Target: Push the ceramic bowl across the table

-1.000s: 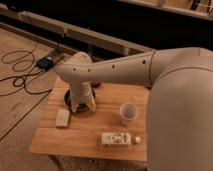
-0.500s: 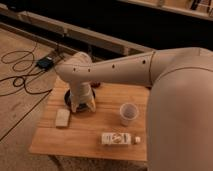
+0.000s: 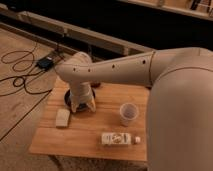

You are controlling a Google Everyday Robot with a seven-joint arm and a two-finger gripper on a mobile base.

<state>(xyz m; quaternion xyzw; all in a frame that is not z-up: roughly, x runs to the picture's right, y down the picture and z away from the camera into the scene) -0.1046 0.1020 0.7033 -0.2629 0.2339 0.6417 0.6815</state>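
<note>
The dark ceramic bowl [image 3: 69,98] sits near the far left of the light wooden table [image 3: 90,142]; only its left rim, a bit of its right rim and a dark part between my fingers show, the rest is hidden behind my arm. My gripper [image 3: 81,105] points down right over the bowl, at its front right part. Whether it touches the bowl is hidden.
A whitish translucent cup [image 3: 128,113] stands right of the gripper. A small clear bottle lies on its side near the front edge, with its white cap pointing right. A pale flat block [image 3: 62,118] lies front left. Cables and a box [image 3: 45,63] lie on the floor.
</note>
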